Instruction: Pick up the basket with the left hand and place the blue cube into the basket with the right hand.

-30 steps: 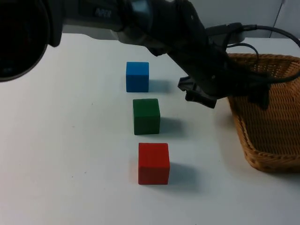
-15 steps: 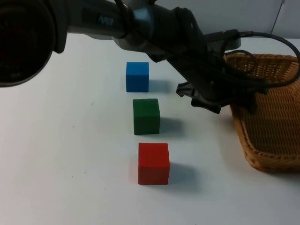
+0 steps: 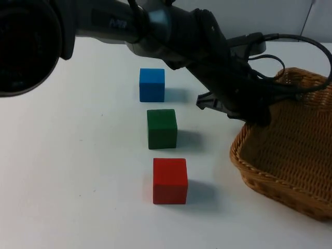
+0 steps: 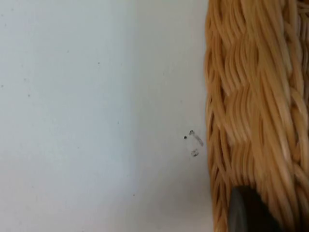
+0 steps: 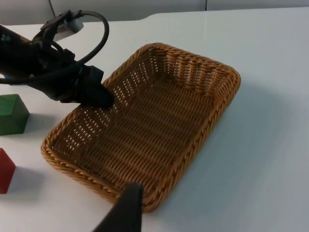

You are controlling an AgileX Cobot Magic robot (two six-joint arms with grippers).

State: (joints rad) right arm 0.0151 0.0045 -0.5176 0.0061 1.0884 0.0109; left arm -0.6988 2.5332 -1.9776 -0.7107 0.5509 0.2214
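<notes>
Gripping the basket (image 3: 290, 155) rim, the left pincer (image 3: 258, 115) reaches past blue (image 3: 152, 84) and green cubes (image 3: 162, 128).

We see a rectangular woven wicker basket (image 3: 290, 166) lying flat on the table, a blue cube (image 3: 152, 84) resting flat, well apart from it

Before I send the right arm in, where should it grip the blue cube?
Grip the blue cube from above, across its left and right flat faces. Both are free; the green cube stands close in front, and the left gripper at the basket rim is well aside.
</notes>
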